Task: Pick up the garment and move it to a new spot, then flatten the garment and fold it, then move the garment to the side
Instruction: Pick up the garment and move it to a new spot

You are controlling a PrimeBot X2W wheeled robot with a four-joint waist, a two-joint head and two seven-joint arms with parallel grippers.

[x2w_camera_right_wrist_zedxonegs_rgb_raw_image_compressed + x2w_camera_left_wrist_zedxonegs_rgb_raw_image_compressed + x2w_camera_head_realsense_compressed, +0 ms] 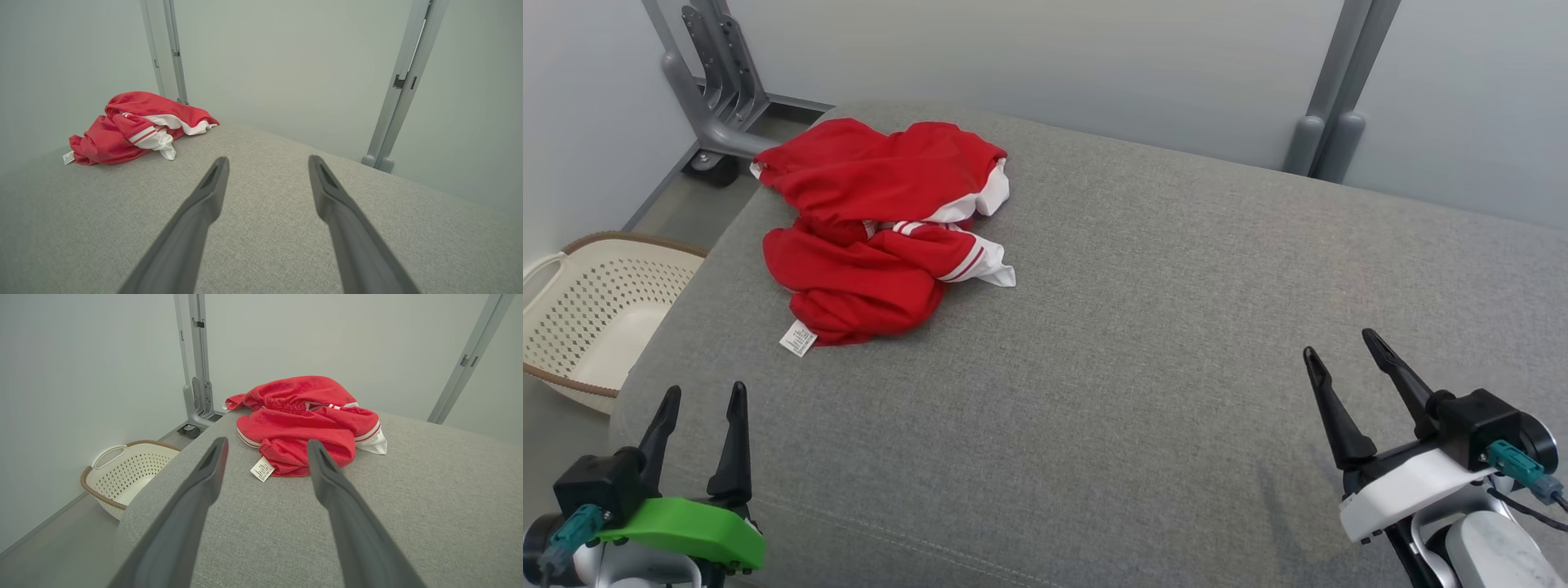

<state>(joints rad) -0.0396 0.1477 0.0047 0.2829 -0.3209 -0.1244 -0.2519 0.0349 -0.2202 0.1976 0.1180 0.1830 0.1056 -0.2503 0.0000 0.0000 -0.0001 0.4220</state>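
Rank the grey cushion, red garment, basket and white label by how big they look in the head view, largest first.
1. Grey cushion, by far.
2. Red garment.
3. Basket, partly hidden behind the cushion, so its rank against the garment is unsure.
4. White label.
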